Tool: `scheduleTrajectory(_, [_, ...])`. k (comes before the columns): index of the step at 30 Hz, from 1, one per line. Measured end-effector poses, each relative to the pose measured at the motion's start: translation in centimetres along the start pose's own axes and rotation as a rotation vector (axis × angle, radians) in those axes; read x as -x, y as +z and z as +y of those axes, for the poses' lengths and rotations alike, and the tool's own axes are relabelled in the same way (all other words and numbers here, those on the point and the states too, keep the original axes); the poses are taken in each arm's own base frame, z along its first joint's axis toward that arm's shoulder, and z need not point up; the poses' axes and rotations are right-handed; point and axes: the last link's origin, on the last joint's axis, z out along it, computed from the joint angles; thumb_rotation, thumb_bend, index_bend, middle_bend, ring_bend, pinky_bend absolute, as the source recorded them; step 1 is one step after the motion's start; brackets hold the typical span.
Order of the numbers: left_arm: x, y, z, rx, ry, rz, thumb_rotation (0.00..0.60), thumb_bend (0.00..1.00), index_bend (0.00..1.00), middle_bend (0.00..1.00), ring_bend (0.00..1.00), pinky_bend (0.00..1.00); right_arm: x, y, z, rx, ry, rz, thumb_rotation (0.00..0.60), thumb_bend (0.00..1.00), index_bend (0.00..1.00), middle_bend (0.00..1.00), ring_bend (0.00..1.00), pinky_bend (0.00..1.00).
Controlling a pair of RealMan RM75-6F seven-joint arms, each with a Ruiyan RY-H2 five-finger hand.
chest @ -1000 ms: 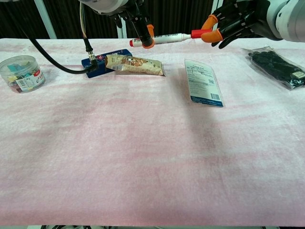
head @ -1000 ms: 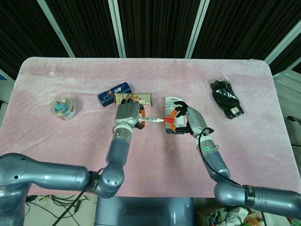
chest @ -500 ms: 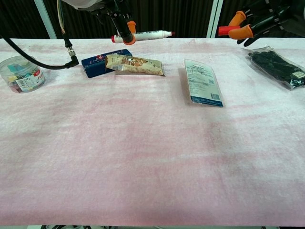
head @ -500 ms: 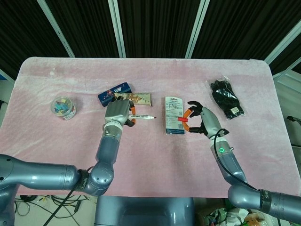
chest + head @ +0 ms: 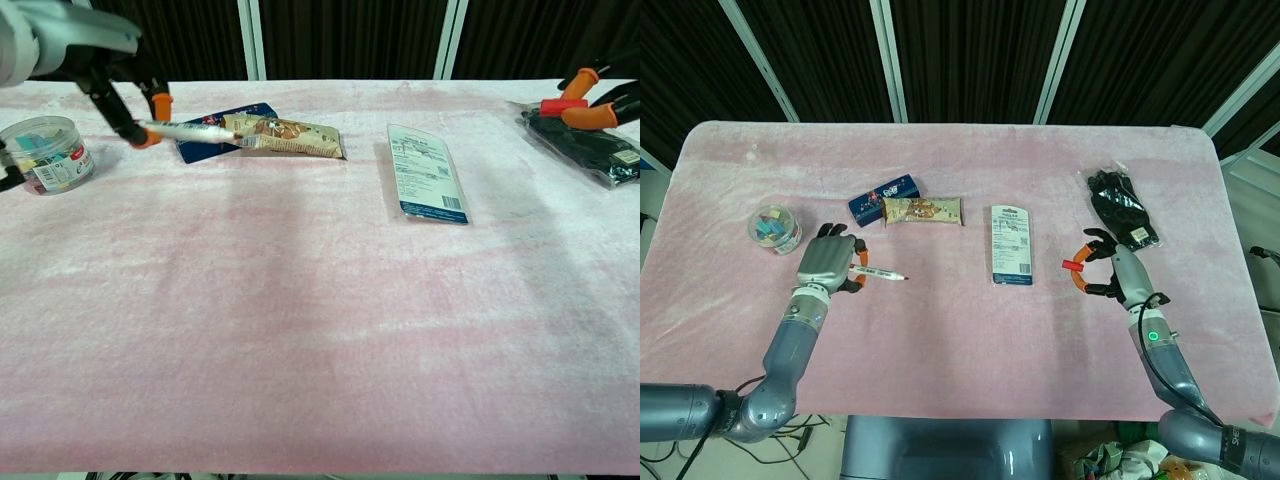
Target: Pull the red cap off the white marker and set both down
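The white marker (image 5: 878,273) (image 5: 190,131) is uncapped, its tip pointing right. My left hand (image 5: 828,262) (image 5: 115,85) holds it by the rear end, low over the pink cloth at the left. The red cap (image 5: 1073,265) (image 5: 557,107) is pinched between the orange fingertips of my right hand (image 5: 1112,271) (image 5: 600,98), which hovers at the right, just in front of the black gloves packet. Marker and cap are far apart.
A clear tub of clips (image 5: 775,228) (image 5: 44,152) stands left of my left hand. A blue box (image 5: 884,196) and a snack bar (image 5: 924,209) lie behind the marker. A flat carded pack (image 5: 1011,243) lies mid-table, and black gloves (image 5: 1122,210) at right.
The cap has come off the marker. My left hand carried the marker left and down toward the cloth; my right hand carried the cap to the right and lower.
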Motion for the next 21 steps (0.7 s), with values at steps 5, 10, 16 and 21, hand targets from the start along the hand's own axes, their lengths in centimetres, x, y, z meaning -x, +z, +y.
scheduleTrajectory(5, [2.1,0.8,-1.6,-0.011,-0.028,-0.021,0.600,0.70,0.75,0.36,0.08,0.05,1.8,-0.5,1.5,-0.012,0.019,-0.018,0.600,0.49,0.85,0.15,0.39,0.27])
scheduleTrajectory(10, [4.0,2.4,-1.1,-0.012,-0.071,-0.028,0.600,0.69,0.75,0.36,0.08,0.05,4.1,-0.2,3.1,-0.014,0.031,-0.024,0.600,0.48,0.85,0.15,0.39,0.27])
scheduleTrajectory(16, [5.6,3.4,0.0,-0.026,-0.046,-0.048,0.600,0.69,0.75,0.36,0.08,0.04,6.9,0.1,4.1,-0.008,0.048,-0.049,0.600,0.48,0.85,0.15,0.39,0.27])
scheduleTrajectory(21, [6.7,4.3,0.2,-0.056,-0.031,-0.045,0.600,0.66,0.72,0.35,0.08,0.04,8.4,0.4,4.1,-0.013,0.059,-0.064,0.600,0.48,0.85,0.15,0.39,0.27])
